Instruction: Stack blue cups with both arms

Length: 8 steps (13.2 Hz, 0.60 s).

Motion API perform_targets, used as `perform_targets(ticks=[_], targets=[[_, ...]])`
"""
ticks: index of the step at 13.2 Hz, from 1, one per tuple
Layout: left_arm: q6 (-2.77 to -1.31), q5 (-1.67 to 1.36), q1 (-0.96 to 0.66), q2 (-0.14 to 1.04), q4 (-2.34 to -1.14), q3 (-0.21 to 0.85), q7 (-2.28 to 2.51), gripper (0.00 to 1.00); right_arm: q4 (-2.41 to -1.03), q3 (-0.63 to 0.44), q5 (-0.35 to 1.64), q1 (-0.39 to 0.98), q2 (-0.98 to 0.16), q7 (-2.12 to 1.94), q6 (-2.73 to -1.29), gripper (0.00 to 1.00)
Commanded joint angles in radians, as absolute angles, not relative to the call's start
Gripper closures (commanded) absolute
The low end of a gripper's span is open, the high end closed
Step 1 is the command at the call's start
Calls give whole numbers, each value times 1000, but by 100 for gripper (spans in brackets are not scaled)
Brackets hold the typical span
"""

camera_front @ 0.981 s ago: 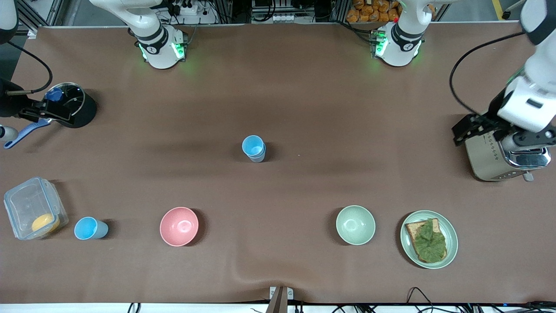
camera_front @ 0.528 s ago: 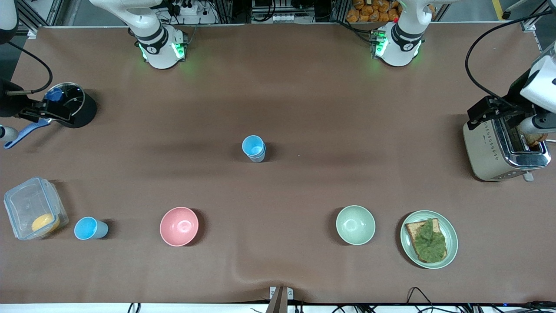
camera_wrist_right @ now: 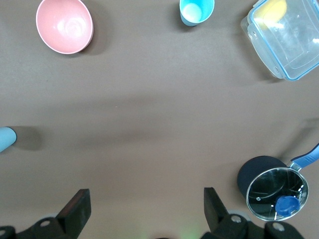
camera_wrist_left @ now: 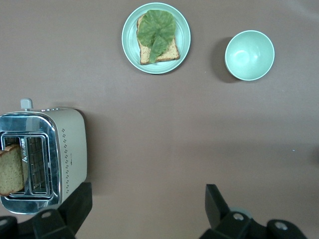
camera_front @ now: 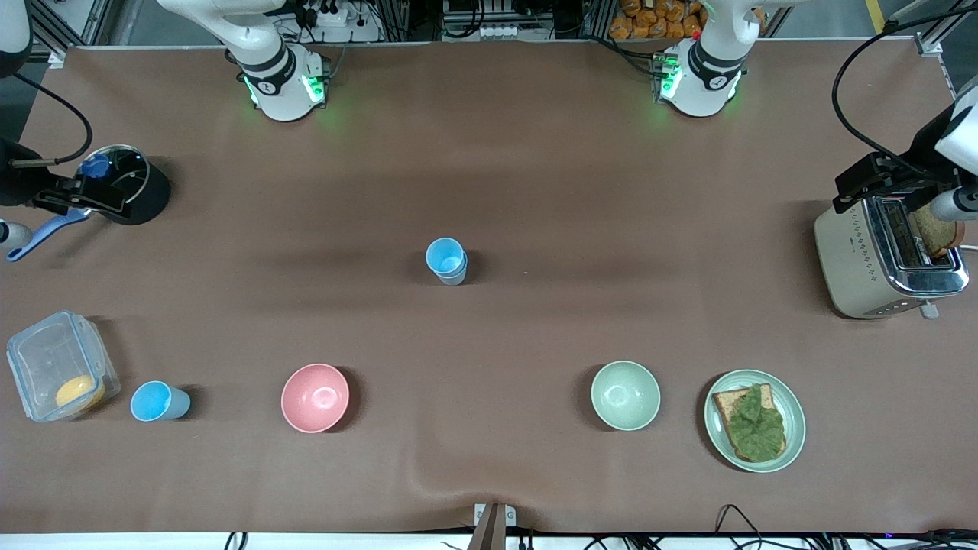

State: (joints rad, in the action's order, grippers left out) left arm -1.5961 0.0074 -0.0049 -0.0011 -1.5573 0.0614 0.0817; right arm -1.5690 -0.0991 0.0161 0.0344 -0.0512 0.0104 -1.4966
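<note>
So my left gripper (camera_wrist_left: 144, 209) is hanging over the toaster (camera_front: 886, 263) end of the table, fingers spread wide, nothing in them. Right gripper (camera_wrist_right: 144, 209) is the same deal, wide apart over the black pot (camera_front: 130, 187). Two blue cups (camera_front: 447, 262) sit nested mid-table; a third blue cup (camera_front: 157, 401) stands between the plastic box (camera_front: 57, 374) and the pink bowl (camera_front: 315, 397).

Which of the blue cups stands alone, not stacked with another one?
The blue cup beside the clear container, toward the right arm's end of the table. The cups at the table's middle already sit one inside another.
</note>
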Motion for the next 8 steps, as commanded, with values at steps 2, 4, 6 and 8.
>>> perform_targets(ticks=[2,4,6,8], targets=[[-1572,-20,-17,-20,-1566,55,66,0,-1577,-89,-2,23,-46,6,-1502,0],[-1542,-18,-21,-11,-1546,58,77,0,-1577,-89,0,23,-46,5,-1502,0],[-1536,-17,-23,-9,-1546,60,77,0,-1577,-89,0,23,-46,5,-1502,0],[-1537,-14,-25,-9,-1546,60,78,0,-1577,-89,0,23,-46,6,-1502,0]])
